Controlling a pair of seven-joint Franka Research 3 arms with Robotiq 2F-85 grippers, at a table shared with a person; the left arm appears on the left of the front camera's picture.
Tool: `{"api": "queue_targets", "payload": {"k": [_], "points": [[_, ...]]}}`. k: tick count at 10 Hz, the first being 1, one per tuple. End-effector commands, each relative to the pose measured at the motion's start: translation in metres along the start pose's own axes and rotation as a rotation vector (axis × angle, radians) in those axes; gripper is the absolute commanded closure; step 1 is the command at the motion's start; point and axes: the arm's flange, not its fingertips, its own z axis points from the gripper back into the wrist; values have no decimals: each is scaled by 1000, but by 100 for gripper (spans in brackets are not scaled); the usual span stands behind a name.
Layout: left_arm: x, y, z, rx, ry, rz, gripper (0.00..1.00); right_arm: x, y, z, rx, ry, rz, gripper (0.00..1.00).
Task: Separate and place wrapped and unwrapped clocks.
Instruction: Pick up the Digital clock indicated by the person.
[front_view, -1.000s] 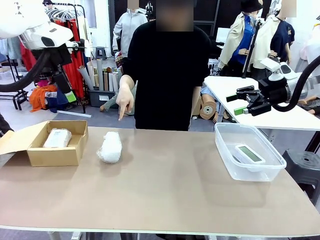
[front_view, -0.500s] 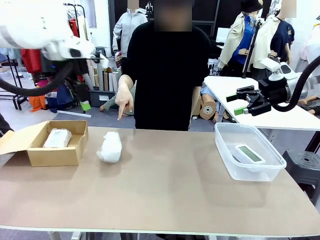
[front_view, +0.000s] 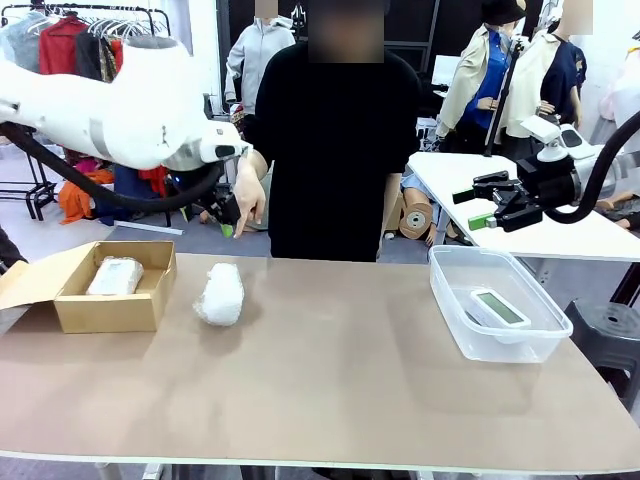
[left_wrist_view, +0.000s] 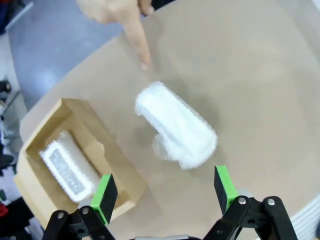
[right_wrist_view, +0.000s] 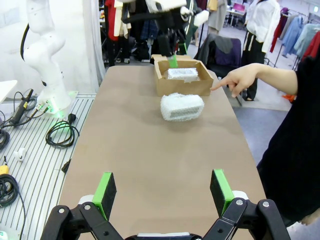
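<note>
Cardboard box (front_view: 105, 312): open, left of the loose bundle; I see a second wrapped clock (front_view: 115, 276) lying inside it.
Loose bundle (front_view: 221, 293): bubble-wrapped clock, lying flat on the table (front_view: 340, 400); my landmark.
Left gripper (left_wrist_view: 165, 190): above the loose bundle, fingers spread wide with nothing between them; in my wrist view the bundle lies just ahead of the green pads (left_wrist_view: 105, 192).
Person's hand (front_view: 248, 200): above and behind the loose bundle, index finger pointing down at it, not touching.
Clear tub (front_view: 450, 310): well right of the loose bundle; the bare clock (front_view: 499, 307) lies inside, screen up.
Right gripper (front_view: 480, 203): far right of the loose bundle, raised off the table, fingers released and empty.
</note>
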Motion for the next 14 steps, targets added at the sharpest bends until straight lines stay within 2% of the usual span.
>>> {"api": "queue_targets", "payload": {"k": [1, 3, 4, 5, 10, 11, 12, 13, 14], "points": [[15, -8, -28, 55, 19, 51, 0, 2, 1, 1, 0, -1, 3, 0], [29, -8, -44, 24, 22, 54, 0, 2, 1, 1, 0, -1, 3, 0], [28, -7, -42, -47, 47, 22, 0, 2, 1, 1, 0, -1, 3, 0], [14, -5, -49, 20, 30, 46, 0, 2, 1, 1, 0, -1, 3, 0], [21, -7, -50, 4, 29, 43, 0, 2, 1, 1, 0, -1, 3, 0], [21, -10, -61, 60, 69, 145, 0, 2, 1, 1, 0, -1, 3, 0], [21, -12, -72, 39, 67, 198, 0, 2, 1, 1, 0, -1, 3, 0], [22, -8, -83, 35, 109, 229, 0, 2, 1, 1, 0, -1, 3, 0], [21, -9, -90, 39, 110, 250, 0, 2, 1, 1, 0, -1, 3, 0]]}}
